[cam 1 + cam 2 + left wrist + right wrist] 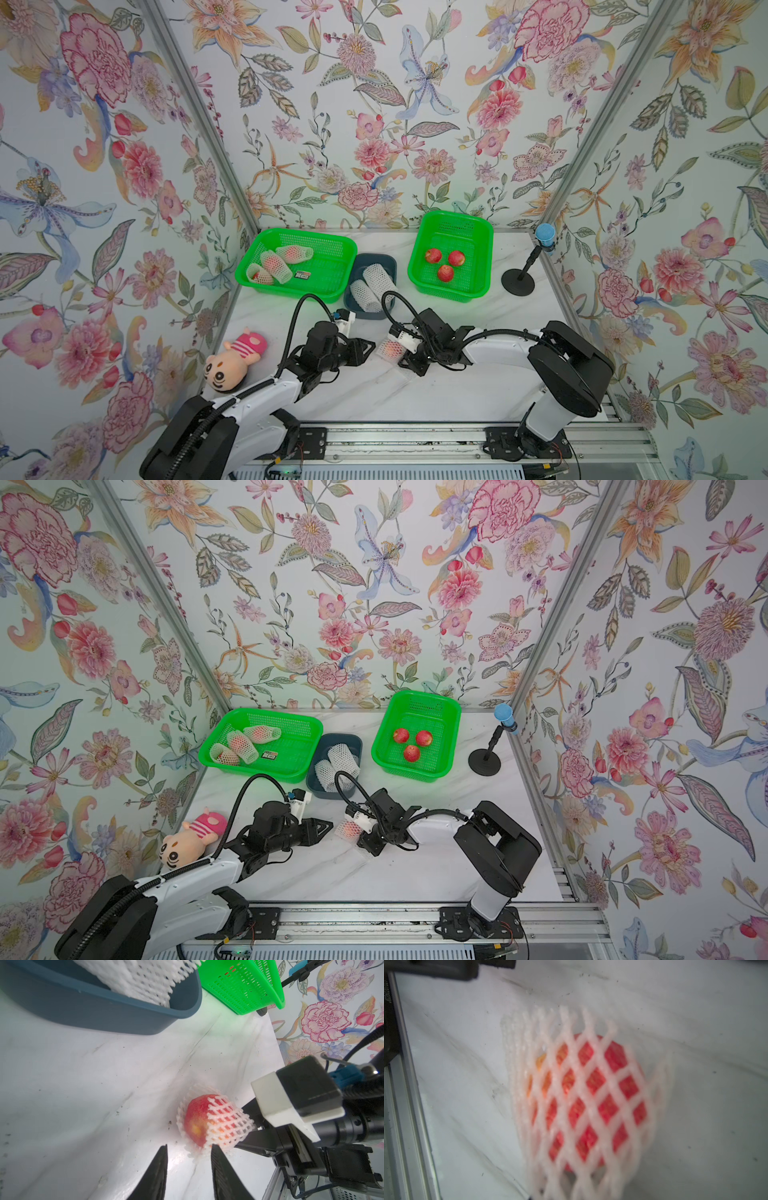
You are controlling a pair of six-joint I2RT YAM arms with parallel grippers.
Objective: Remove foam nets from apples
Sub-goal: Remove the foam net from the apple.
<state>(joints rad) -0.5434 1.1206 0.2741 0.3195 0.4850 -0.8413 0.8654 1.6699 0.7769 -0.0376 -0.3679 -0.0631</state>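
Observation:
One apple (390,351) lies on the white table between my two grippers, red with a yellow patch (196,1124). Its foam net (228,1122) covers only the half toward my right gripper (248,1127). That gripper (404,353) is closing on the net's end. The net (529,1028) fills the right wrist view, hiding the jaws, and the apple (610,1109) shows red through it. My left gripper (189,1147) is open, its tips just short of the bare side of the apple (350,829). One fingertip (215,1150) overlaps the net's fringe in the left wrist view. In a top view the left gripper (371,345) points at the apple.
A green basket (332,245) at the back left holds three netted apples (272,264). Another green basket (478,232) at the back right holds three bare apples (445,272). A dark blue bin (376,259) between them holds empty nets (376,280). A plush toy (232,361) lies left; a black stand (518,280) is right.

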